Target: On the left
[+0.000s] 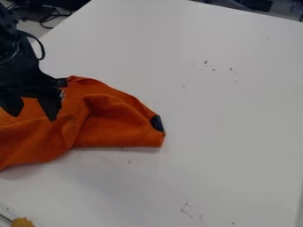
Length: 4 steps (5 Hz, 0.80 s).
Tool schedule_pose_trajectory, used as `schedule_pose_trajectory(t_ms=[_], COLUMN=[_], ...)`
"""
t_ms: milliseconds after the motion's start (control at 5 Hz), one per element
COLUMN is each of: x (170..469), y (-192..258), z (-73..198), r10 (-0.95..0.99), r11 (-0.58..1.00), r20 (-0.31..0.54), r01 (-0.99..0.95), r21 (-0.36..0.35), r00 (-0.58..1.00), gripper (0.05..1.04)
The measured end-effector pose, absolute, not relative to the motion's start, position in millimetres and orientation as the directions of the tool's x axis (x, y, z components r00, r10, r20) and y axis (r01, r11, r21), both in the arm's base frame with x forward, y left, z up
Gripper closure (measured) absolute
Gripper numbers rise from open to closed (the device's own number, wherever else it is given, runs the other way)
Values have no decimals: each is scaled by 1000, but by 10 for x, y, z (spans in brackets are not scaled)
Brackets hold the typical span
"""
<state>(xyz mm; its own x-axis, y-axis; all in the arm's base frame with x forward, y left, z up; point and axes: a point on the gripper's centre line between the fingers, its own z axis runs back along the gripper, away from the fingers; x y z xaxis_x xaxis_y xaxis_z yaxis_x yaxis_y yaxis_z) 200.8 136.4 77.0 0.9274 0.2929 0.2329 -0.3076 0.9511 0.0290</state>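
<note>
An orange cloth (112, 128) lies rumpled on the left side of the white table, running out past the left edge of the view. Folds cross its middle, and its right end comes to a blunt corner with a small black patch (157, 123) on it. Over the cloth's upper left part hangs the black gripper (33, 116), pointing down. Its two fingers stand apart, with orange cloth showing behind the gap and nothing held between them. Whether the fingertips touch the cloth I cannot tell.
The white table (225, 111) carries a few small dark marks. A yellowish object (22, 222) sits at the bottom left corner beside a pale rail-like edge. Dark cables (46, 17) lie beyond the table's upper left edge.
</note>
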Motion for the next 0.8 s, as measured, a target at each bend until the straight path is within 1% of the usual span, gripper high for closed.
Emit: schedule_pose_trajectory(t_ms=[200, 400, 600, 800], x=[2007, 2232, 2456, 2653], y=[1343, 1124, 1011, 954], z=[718, 521, 453, 342], r10=[297, 221, 160, 111], r11=[951, 975, 987, 993], r20=[216, 179, 188, 174], r01=[-308, -221, -156, -103], r21=[19, -18, -33, -55], r00=[930, 959, 969, 978], gripper=[83, 83, 83, 83])
